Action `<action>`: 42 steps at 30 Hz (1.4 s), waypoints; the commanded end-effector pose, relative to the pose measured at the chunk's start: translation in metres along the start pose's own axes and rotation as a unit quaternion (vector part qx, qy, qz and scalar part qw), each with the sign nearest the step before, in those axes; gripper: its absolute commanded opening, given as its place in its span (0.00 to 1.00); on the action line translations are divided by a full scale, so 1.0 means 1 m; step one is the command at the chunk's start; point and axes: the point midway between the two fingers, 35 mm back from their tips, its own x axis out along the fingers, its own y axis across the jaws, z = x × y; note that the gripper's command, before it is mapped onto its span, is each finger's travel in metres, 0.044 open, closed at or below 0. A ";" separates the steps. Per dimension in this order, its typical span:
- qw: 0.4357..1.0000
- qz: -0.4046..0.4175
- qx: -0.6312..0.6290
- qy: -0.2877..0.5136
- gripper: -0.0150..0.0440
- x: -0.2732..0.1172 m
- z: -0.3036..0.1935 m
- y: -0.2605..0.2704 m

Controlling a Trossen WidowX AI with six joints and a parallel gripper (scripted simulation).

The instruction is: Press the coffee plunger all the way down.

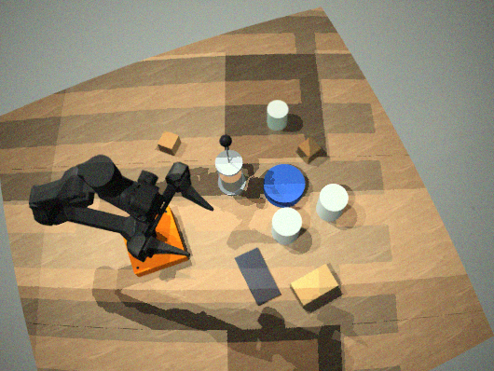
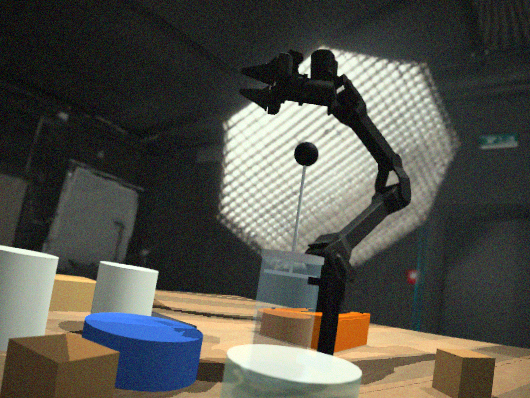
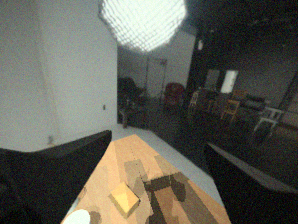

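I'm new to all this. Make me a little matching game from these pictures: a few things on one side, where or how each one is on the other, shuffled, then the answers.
Things:
1. plunger knob
2. gripper
3. blue disc
4. orange base block

States:
A. lies flat beside the coffee press
B. sits under the arm's foot
C. raised high on its thin rod
D. fingers wide apart, holding nothing, above the knob

Pairs: 1-C, 2-D, 3-A, 4-B
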 end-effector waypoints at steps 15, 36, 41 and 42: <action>0.880 0.431 -0.103 0.170 1.00 -0.061 -0.123 0.203; 0.831 0.502 -0.140 0.193 1.00 -0.092 -0.209 0.236; 0.831 0.502 -0.140 0.193 1.00 -0.089 -0.212 0.242; 0.831 0.502 -0.140 0.193 1.00 -0.089 -0.213 0.243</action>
